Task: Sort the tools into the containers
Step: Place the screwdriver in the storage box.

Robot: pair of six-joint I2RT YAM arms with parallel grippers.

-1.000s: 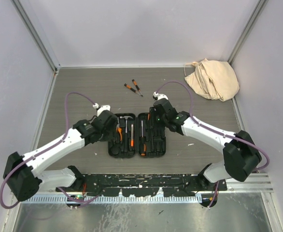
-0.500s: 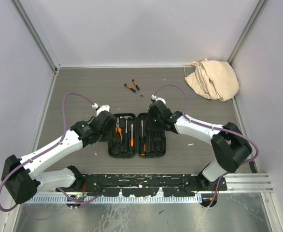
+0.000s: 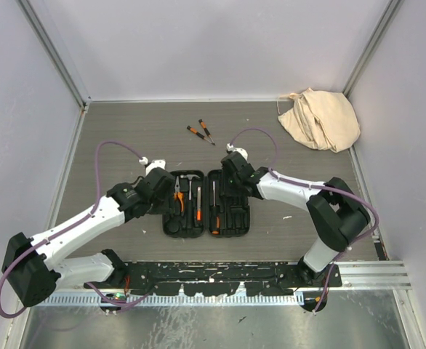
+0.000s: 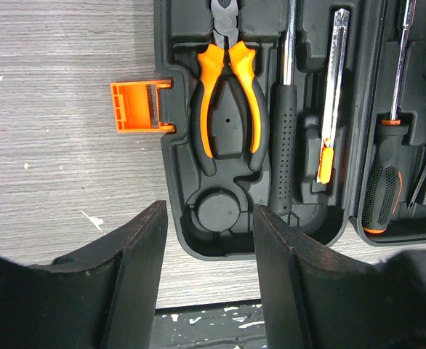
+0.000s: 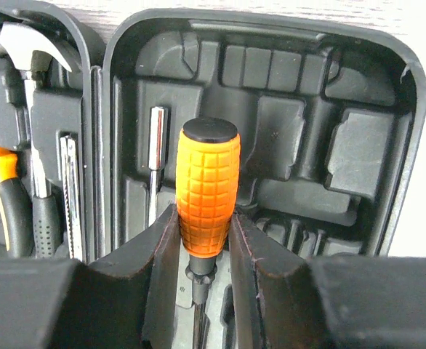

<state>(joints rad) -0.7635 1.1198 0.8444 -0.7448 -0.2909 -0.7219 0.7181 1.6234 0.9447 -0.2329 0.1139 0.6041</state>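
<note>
The black tool case (image 3: 236, 224) lies open in the middle of the table, with its orange latch (image 4: 134, 106) on the left. Orange pliers (image 4: 227, 109), a hammer (image 4: 286, 145) and a utility knife (image 4: 331, 109) sit in its left half. My right gripper (image 5: 206, 218) is shut on an orange-handled screwdriver (image 5: 207, 189) above the case's right half (image 5: 300, 145). My left gripper (image 4: 209, 225) is open and empty over the case's near-left corner. Two small screwdrivers (image 3: 201, 131) lie on the table beyond the case.
A beige cloth bag (image 3: 320, 118) lies in the far right corner. Grey walls close the table on three sides. A black rail (image 3: 213, 275) with both arm bases runs along the near edge.
My right gripper has come down over the case's right half, still holding the screwdriver, and its elbow has folded in. The left arm has barely moved.
</note>
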